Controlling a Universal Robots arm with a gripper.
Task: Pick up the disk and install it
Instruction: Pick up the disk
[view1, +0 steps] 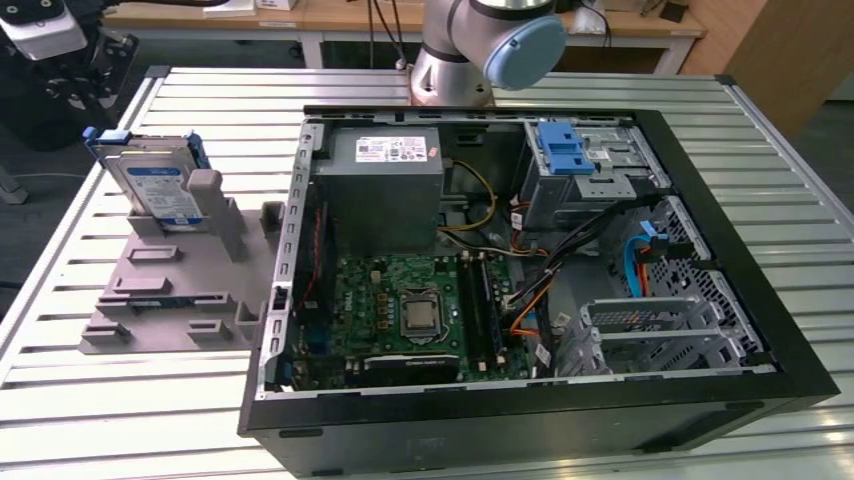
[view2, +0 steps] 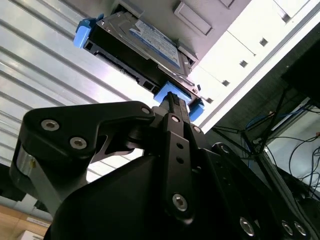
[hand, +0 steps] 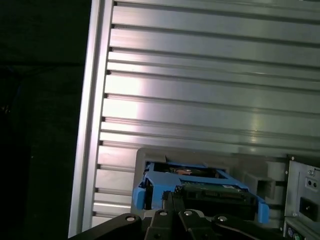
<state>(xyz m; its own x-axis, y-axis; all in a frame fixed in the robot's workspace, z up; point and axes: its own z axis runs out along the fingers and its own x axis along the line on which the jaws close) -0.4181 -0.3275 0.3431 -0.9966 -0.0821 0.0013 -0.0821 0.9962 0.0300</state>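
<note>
Disk (view1: 152, 188) upright in stand (view1: 171, 292), btm hidden.

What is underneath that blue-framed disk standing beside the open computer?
A grey plastic stand holds the disk upright. The disk's lower edge sits down in the stand's slot, hidden from view. Under the stand lies the ribbed metal table.

We see the disk (view1: 150, 185) — a silver-grey drive with a blue-and-white label, framed by a blue plastic carrier — standing on edge and leaning back a little in a grey stand (view1: 174, 285), towards the exterior view's left, beside the open computer case (view1: 507, 418).
</note>
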